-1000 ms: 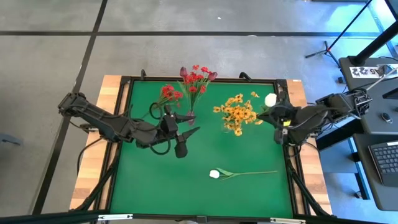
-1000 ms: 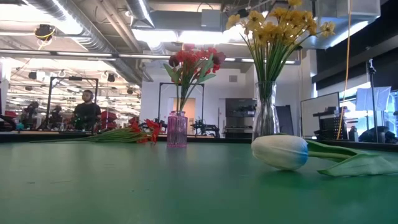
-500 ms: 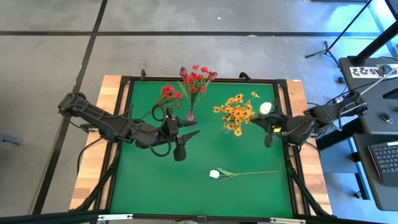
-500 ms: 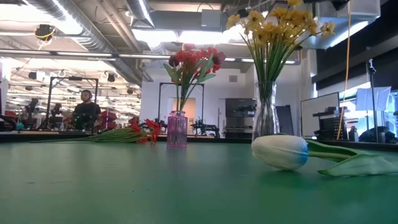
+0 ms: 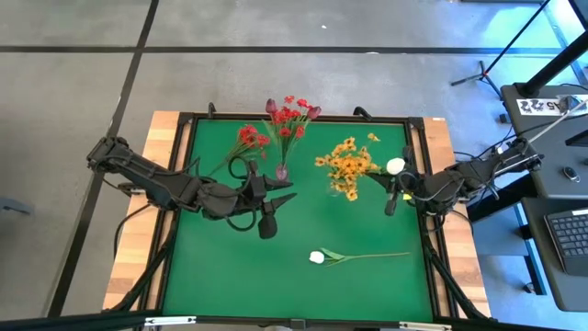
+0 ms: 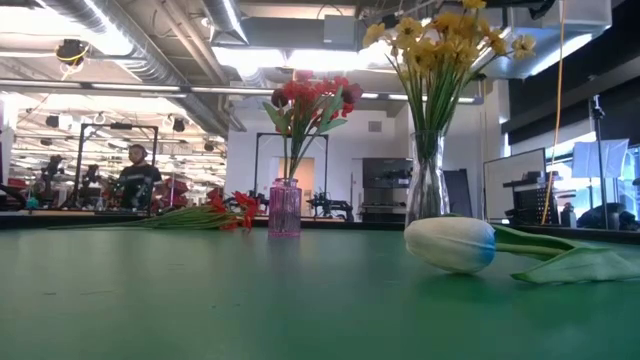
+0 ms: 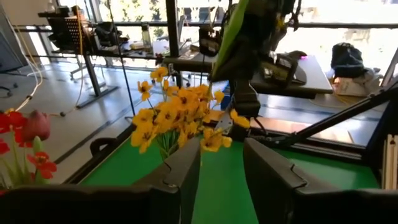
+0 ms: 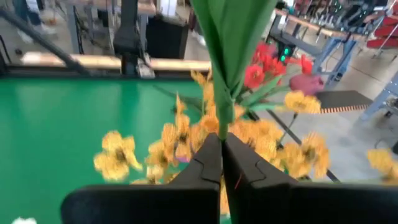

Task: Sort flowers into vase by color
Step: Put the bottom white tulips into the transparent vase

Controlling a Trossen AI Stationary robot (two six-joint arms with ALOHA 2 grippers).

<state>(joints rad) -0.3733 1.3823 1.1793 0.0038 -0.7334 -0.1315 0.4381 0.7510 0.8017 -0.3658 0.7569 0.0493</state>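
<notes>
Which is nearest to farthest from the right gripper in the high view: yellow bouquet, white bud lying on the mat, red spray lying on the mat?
From the right gripper, shut on a white flower:
1. Yellow bouquet, just beside it toward table centre.
2. White bud, on the mat's near side.
3. Red spray, far-left of the mat.

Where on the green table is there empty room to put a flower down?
The near-left corner of the mat, in front of the left gripper, is bare. So is the strip between the lying white tulip and the yellow bunch. The far side is crowded: red vase, loose red spray, right gripper shut on a white bud.
</notes>
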